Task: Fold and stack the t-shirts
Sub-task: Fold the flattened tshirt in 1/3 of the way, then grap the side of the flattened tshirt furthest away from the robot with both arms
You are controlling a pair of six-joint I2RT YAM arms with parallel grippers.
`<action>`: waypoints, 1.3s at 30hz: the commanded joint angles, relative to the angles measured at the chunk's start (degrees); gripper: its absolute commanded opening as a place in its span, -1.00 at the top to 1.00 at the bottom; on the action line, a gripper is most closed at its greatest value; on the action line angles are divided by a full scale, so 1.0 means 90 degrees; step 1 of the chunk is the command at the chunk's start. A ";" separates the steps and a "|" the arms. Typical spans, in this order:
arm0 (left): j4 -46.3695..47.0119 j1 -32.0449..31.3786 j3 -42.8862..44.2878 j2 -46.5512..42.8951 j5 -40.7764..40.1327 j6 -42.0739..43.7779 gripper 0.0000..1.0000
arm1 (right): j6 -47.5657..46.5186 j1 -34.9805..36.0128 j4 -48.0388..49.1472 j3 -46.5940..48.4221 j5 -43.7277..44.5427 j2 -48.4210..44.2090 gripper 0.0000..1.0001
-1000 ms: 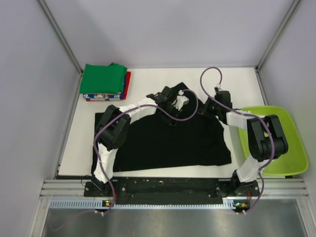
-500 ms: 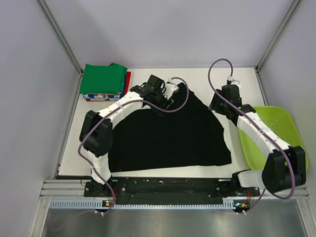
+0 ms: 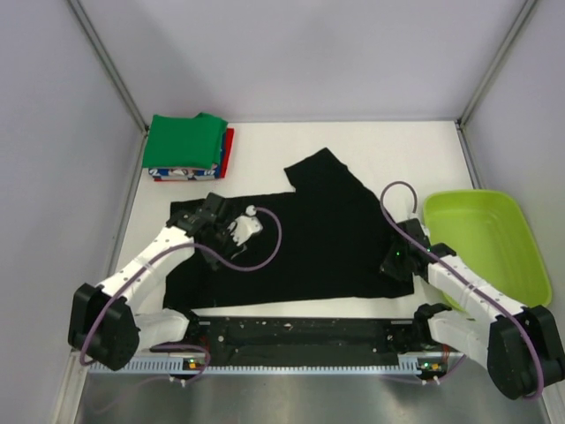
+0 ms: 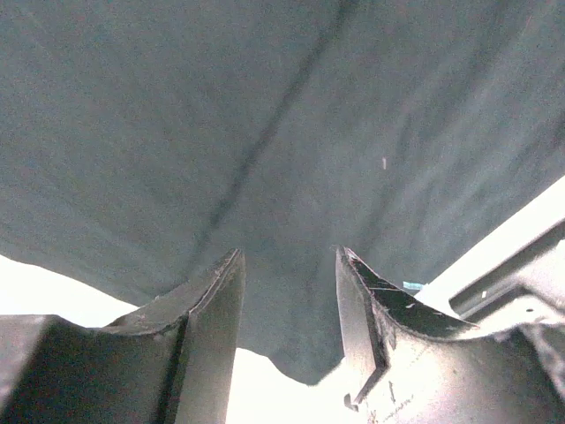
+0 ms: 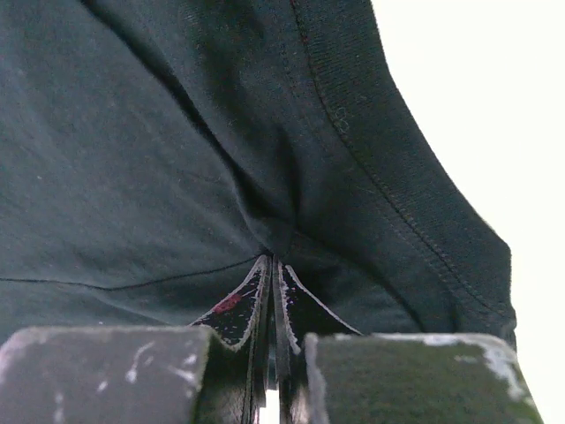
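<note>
Both arms drawn back from far shirt edge toward near side. Folded t-shirt stack (image 3: 184, 141): far-left bench (image 3: 415, 146) corner. Left gripper (image 4: 287, 263): fingers apart over black t-shirt (image 3: 327, 238), spread mid-bench. Right gripper (image 5: 274, 265): clamped on shirt's near-right fold.

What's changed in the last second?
Both arms drew back from the far side toward the near edge. The left gripper is open over the black shirt; the right gripper pinches its near right corner. The folded stack and green tub stayed put.
</note>
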 commanded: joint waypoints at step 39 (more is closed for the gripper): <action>0.0091 0.3769 0.2134 0.1029 0.0673 -0.0960 -0.39 | -0.2518 0.0403 -0.0035 0.4682 0.0984 0.0779 -0.97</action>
